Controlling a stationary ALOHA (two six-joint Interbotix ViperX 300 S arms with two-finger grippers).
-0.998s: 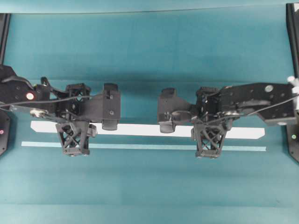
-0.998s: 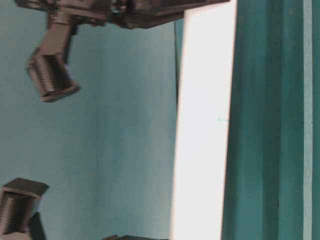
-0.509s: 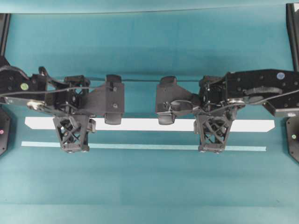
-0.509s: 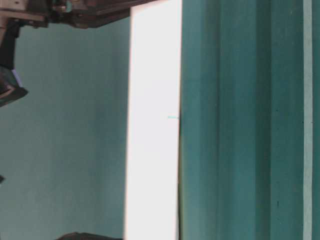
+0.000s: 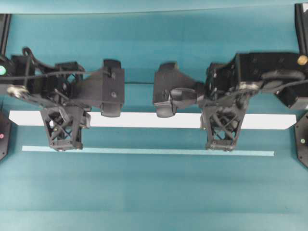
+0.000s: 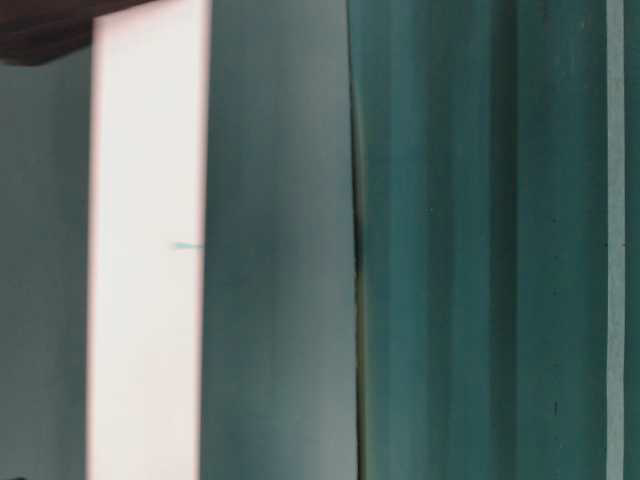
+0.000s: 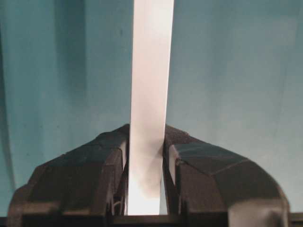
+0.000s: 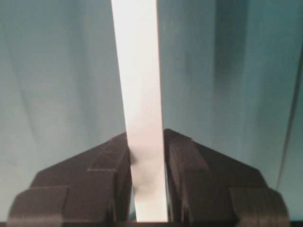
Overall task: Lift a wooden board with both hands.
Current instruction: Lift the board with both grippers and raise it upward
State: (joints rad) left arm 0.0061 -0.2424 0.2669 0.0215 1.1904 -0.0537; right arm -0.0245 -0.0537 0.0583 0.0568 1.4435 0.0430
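Observation:
The wooden board (image 5: 144, 120) is a long white plank lying level across the overhead view, clear of the teal table. My left gripper (image 5: 62, 126) is shut on it near its left end, my right gripper (image 5: 222, 126) near its right end. In the left wrist view the board (image 7: 150, 71) runs straight out from between the black fingers of the left gripper (image 7: 147, 151), which press on both its edges. The right wrist view shows the same hold: board (image 8: 138, 71) pinched in the right gripper (image 8: 147, 156). At table level the board (image 6: 148, 280) is a bright band.
A thin pale teal tape strip (image 5: 144, 151) lies on the table just in front of the board, also seen at table level as the tape strip (image 6: 615, 240). Black frame posts (image 5: 301, 29) stand at the table's far corners.
Both grippers have risen with the board held between them. It looks larger and longer from overhead, and at table level it has slid well away from the table surface.

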